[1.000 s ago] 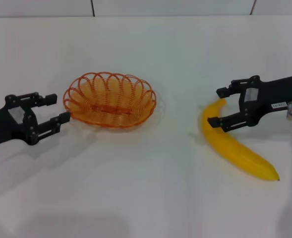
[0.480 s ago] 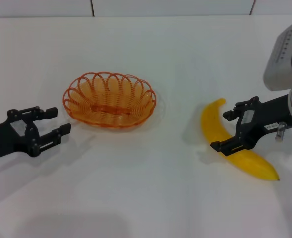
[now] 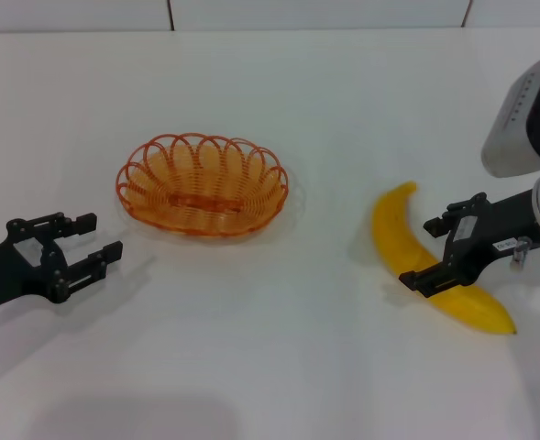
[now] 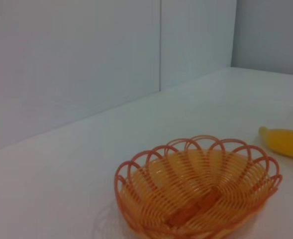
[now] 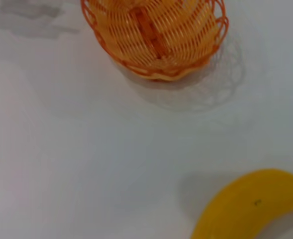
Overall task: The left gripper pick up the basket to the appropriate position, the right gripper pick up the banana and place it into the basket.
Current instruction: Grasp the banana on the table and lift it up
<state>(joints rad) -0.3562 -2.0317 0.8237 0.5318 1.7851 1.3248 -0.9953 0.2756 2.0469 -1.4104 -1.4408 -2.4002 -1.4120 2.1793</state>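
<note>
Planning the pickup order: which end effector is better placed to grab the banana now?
The right end effector: it sits open over the middle of the banana. The left end effector is open beside the basket, far across the table.

From my left wrist cam: basket (image 4: 198,191) sits upright on the white desk (image 4: 61,189), orange wire loops forming a scalloped rim, see-through down to a flat strip along its floor. Its near side runs out of shot at 6 o'clock. At 3 o'clock from the basket I get one end of the banana (image 4: 284,142), yellow, lying on the desk just beyond the rim, apart from it. Pale panelled wall (image 4: 86,59) behind the desk.
</note>
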